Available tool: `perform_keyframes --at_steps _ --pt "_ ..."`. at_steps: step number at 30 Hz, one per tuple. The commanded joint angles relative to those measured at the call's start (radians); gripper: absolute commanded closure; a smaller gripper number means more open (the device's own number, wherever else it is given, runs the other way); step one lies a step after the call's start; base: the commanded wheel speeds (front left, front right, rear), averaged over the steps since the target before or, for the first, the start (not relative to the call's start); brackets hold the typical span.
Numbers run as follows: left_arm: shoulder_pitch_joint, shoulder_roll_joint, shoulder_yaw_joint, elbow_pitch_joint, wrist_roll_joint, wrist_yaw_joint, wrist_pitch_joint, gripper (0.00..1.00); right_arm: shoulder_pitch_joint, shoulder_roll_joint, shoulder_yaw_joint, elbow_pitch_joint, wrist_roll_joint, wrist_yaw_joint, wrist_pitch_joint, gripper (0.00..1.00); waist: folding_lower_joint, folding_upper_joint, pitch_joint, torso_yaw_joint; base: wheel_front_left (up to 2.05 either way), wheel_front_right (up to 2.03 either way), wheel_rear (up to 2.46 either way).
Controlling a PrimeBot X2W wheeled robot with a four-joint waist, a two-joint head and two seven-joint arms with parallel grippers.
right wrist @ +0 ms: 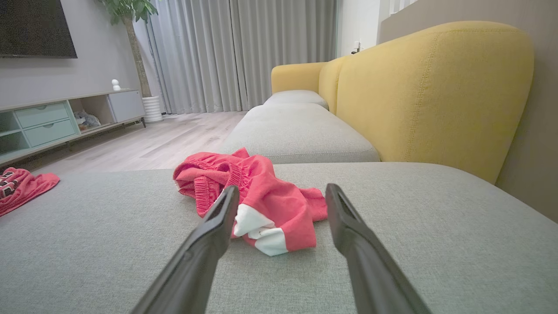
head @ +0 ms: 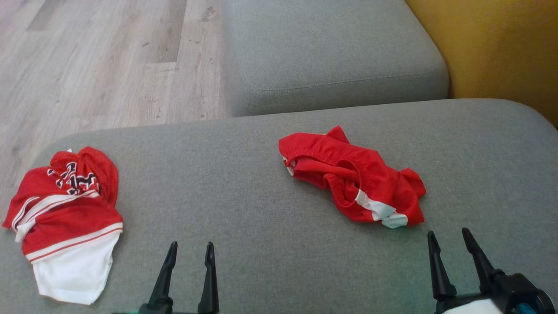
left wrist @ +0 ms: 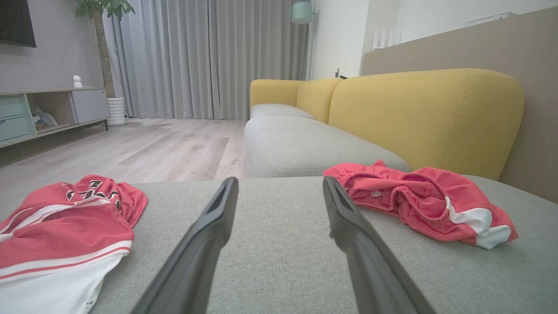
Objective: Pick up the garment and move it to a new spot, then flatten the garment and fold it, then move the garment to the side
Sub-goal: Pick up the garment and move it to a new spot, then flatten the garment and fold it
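Garment (head: 353,183) is lying crumpled on the sofa (head: 244,183), right of centre, just beyond the right hand (head: 448,231), which is hanging wide open and empty; aiming at the raised waistband ridge is looking safest

The left wrist view's edge is cutting off the red-and-white jersey (left wrist: 65,231); folds are partly hiding its black lettering (left wrist: 89,190).
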Motion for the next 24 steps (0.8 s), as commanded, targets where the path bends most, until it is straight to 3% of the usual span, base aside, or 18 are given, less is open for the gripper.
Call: perform_keyframes --at_steps 1,24 --pt "-0.029 -0.003 0.035 -0.027 0.008 0.005 -0.008 0.0 -0.032 -0.007 0.024 -0.033 -0.001 -0.001 -0.003 0.0 0.0 -0.0001 0.001 0.0 0.0 0.0 0.0" --pt "-0.03 -0.003 0.034 -0.019 -0.021 0.039 -0.008 0.0 -0.056 -0.007 0.034 -0.031 -0.01 -0.001 -0.003 0.0 0.0 -0.0001 0.029 -0.015 0.0 0.0 0.0"
